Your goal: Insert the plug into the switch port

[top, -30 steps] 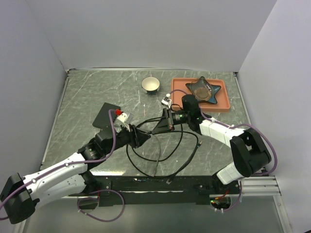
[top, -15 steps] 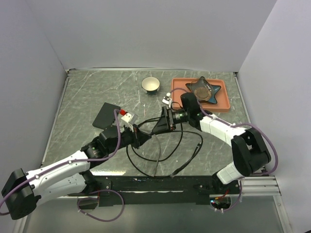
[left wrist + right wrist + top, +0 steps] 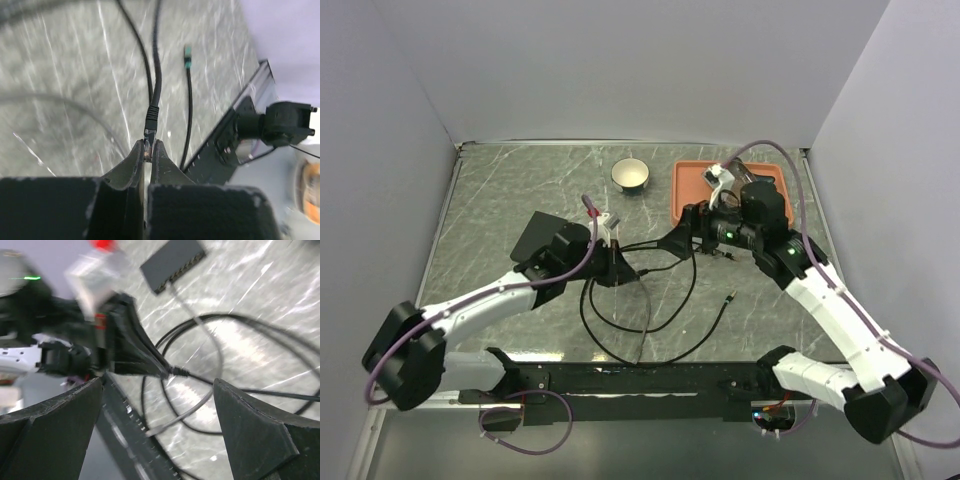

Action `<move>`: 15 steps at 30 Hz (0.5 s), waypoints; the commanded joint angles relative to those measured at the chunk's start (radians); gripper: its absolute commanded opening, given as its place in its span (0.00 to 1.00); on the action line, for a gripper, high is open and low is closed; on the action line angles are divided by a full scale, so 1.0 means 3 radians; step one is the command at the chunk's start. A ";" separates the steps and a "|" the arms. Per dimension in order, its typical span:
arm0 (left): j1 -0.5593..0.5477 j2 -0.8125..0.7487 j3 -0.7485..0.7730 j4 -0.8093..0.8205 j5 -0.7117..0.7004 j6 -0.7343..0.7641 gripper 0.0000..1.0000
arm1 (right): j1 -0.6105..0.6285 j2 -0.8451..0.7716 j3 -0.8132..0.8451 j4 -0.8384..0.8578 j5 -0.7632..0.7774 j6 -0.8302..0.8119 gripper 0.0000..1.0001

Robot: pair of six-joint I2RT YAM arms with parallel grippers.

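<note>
Plug (image 3: 150, 122) pinched in left end effector (image 3: 146, 147); right end effector (image 3: 157, 382) agape; switch (image 3: 532, 236) toward table's (image 3: 470, 200) left edge.

No readable text, labels, brands or nos. in any view; wrist views too blurred, top view too small to tell.

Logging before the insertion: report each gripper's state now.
Left gripper: jaws shut on the plug.
Right gripper: jaws open, holding nothing.
</note>
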 commanded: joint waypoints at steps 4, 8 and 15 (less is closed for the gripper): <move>0.0214 0.0332 -0.0053 0.0548 0.1165 -0.0580 0.01 | 0.0081 -0.0300 -0.0205 0.0089 0.0023 -0.0404 0.99; 0.0280 0.0333 -0.0196 0.1038 0.1503 -0.0739 0.01 | 0.0315 -0.0285 -0.0317 0.0109 0.0120 -0.0593 0.97; 0.0321 0.0266 -0.0370 0.1403 0.1841 -0.0842 0.01 | 0.0964 0.0006 -0.0246 -0.0064 0.0621 -0.0945 0.89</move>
